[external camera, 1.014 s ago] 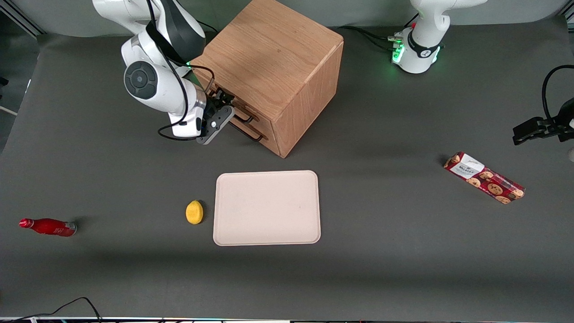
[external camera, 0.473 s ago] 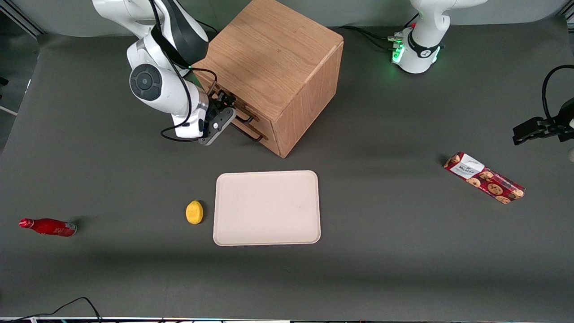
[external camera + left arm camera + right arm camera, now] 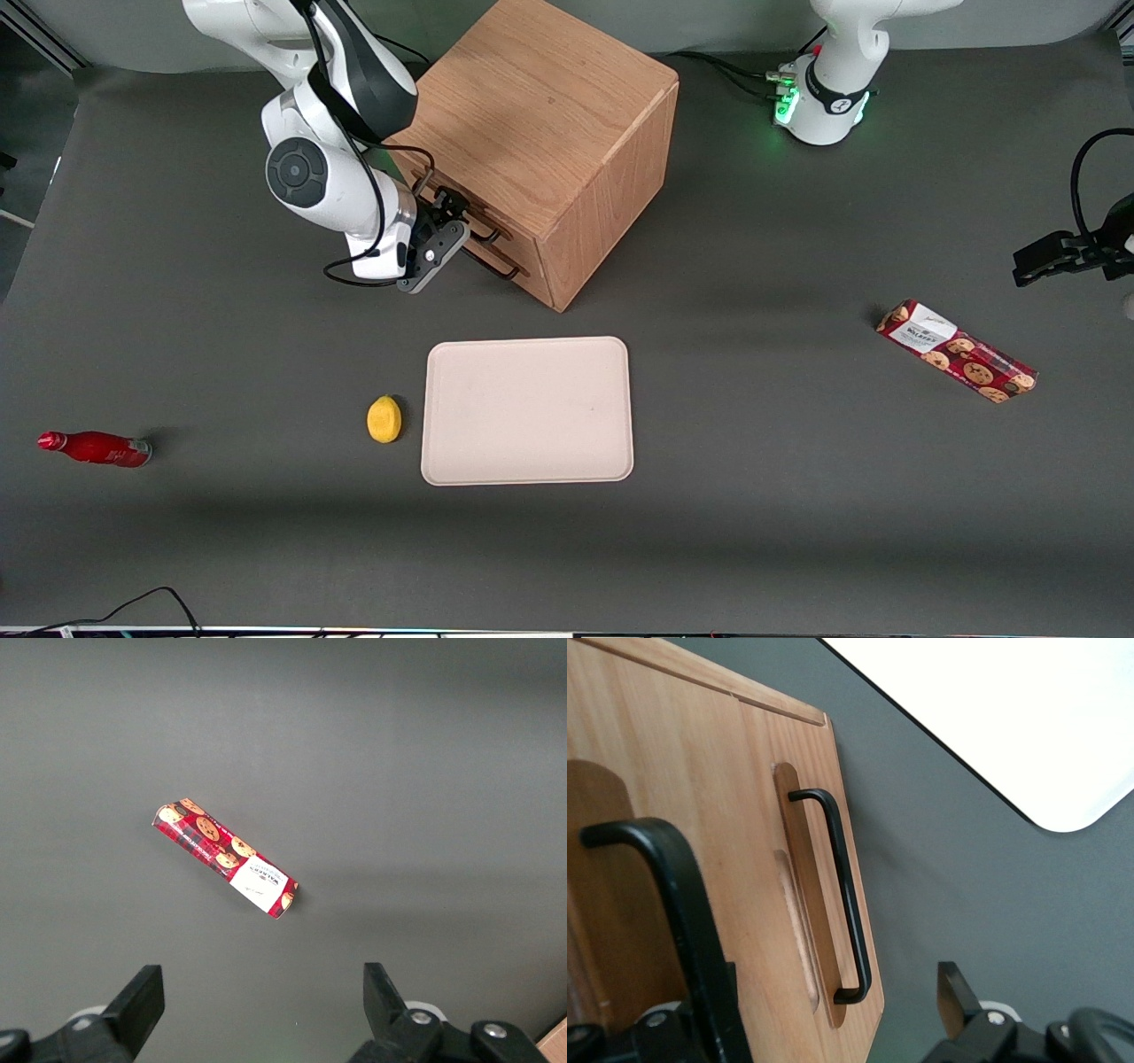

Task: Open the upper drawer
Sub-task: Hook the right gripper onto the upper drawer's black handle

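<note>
**Gripper at the top handle, drawer not yet drawn**

On the dark grey mat [image 3: 797, 496], a red bottle [image 3: 93, 447] lies at eight o'clock and a yellow lemon [image 3: 384, 418] sits just beside the pale tray [image 3: 527, 410]. At eleven o'clock the gripper [image 3: 447, 217] meets the cabinet [image 3: 540, 115]. Its jaws are apart around the black handle [image 3: 682, 904] of the upper drawer [image 3: 602, 806], likely ready to clamp. The drawer looks closed. A cookie pack [image 3: 957, 352] lies at three o'clock.

Your gripper [image 3: 454, 210] sits at the upper drawer [image 3: 443, 197] handle on the wooden cabinet [image 3: 540, 133]; nearer the camera lie a tray [image 3: 528, 410] and lemon [image 3: 384, 419].
</note>
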Available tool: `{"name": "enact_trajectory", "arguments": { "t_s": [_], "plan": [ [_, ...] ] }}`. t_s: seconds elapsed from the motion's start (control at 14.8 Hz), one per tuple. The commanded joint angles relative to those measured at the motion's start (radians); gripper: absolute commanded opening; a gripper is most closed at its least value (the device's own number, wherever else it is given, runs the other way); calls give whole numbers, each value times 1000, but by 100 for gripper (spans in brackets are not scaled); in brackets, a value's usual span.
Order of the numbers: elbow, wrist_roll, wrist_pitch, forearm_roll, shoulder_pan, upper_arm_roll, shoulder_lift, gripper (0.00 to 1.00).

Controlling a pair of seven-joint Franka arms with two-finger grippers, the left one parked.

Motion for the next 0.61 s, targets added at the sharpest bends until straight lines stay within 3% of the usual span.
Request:
{"name": "enact_trajectory", "arguments": {
  "t_s": [0.0,0.54],
  "plan": [
    [-7,-19,26,-13,2,3,2,100],
    [-1,-19,55,-54,-6,-12,13,100]
  ]
}}
